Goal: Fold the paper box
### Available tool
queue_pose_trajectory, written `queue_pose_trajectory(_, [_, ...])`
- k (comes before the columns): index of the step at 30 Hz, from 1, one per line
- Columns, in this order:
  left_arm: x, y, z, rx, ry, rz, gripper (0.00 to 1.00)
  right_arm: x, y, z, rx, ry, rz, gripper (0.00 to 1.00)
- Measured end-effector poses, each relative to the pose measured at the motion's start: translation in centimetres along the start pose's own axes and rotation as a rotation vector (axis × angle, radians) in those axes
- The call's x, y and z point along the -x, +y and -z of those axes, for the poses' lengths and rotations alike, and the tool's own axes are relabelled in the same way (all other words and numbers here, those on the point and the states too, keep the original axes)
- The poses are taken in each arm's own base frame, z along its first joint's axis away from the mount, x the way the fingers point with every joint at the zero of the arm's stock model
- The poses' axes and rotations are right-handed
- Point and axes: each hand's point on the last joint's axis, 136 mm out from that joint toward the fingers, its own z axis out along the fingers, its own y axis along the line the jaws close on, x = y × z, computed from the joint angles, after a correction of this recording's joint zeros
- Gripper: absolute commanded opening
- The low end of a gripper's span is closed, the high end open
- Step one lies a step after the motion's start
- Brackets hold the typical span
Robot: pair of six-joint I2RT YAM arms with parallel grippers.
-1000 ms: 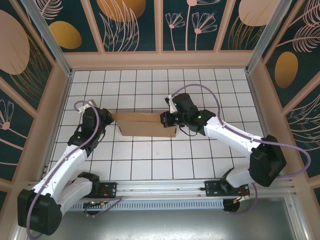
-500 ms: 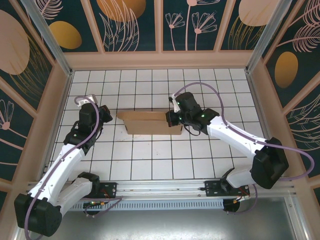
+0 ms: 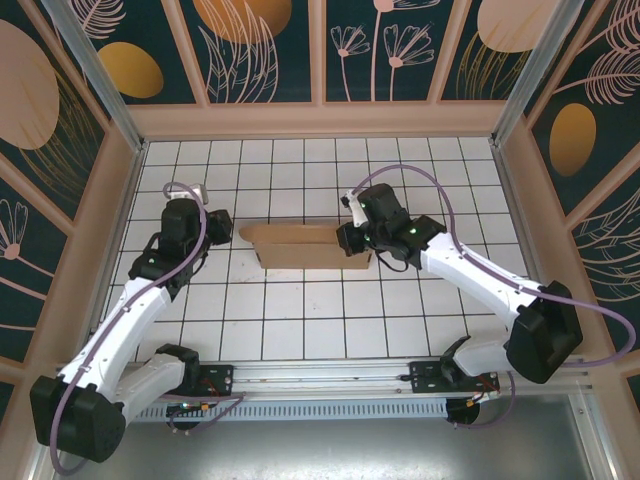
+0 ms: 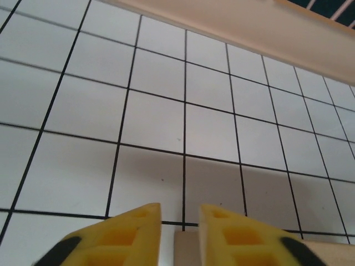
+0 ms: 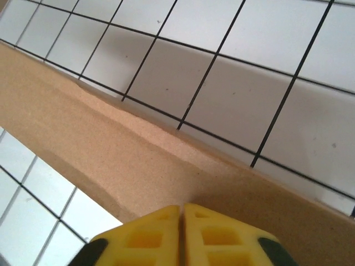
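While the left gripper [image 4: 180, 213] stands parted and the right gripper's [image 5: 182, 209] hold is unclear, crease the centre-frame paper box [image 3: 305, 246] squarely.

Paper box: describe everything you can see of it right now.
The paper box is plain brown cardboard, partly folded into a long low shape lying on the tiled table, long side running left-right. A crease runs along it. The right gripper, fingers nearly together, sits at its right end; the left gripper, slightly open, is just off its left end.
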Motion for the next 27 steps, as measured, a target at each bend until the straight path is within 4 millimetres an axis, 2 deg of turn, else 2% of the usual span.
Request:
queue_pose_trajectory(3, [1.4, -1.3, 1.0, -0.047, -0.029, -0.057, 0.4, 0.9, 1.1, 1.5, 0.038, -0.02, 0.028, 0.36])
queue_pose_trajectory(4, [1.9, -1.7, 1.4, -0.065, -0.039, -0.078, 0.51, 1.5, 1.4, 2.3, 0.047, -0.042, 0.039, 0.38])
queue_pose_trajectory(5, [2.2, -2.2, 1.7, -0.085, -0.046, -0.098, 0.67, 2.4, 1.8, 3.3, 0.057, -0.076, 0.057, 0.38])
queue_pose_trajectory(6, [2.5, -2.6, 1.9, -0.098, -0.049, -0.11, 0.73, 3.1, 2.1, 4.3, 0.064, -0.106, 0.072, 0.38])
queue_pose_trajectory(8, [3.0, -3.1, 2.4, -0.113, -0.051, -0.138, 0.75, 4.4, 2.4, 6.6, 0.066, -0.178, 0.122, 0.4])
queue_pose_trajectory(12, [5.1, -3.6, 3.8, -0.103, -0.111, -0.192, 0.73, 5.5, 2.5, 9.9, 0.029, -0.29, 0.274, 0.42])
queue_pose_trajectory(16, [6.5, -4.2, 4.7, -0.108, -0.15, -0.267, 0.75, 4.2, 2.3, 12.8, -0.007, -0.408, 0.485, 0.43])
queue_pose_trajectory(19, [6.6, -4.0, 4.4, -0.092, -0.155, -0.314, 0.88, 3.1, 2.3, 14.7, -0.026, -0.48, 0.606, 0.43])
queue_pose_trajectory(24, [6.8, -4.0, 4.1, -0.085, -0.184, -0.382, 0.87, 2.7, 3.2, 16.2, -0.016, -0.539, 0.722, 0.42])
queue_pose_trajectory(27, [6.4, -3.8, 4.0, -0.083, -0.214, -0.486, 0.82, 1.2, 3.1, 15.5, 0.003, -0.527, 0.762, 0.4])
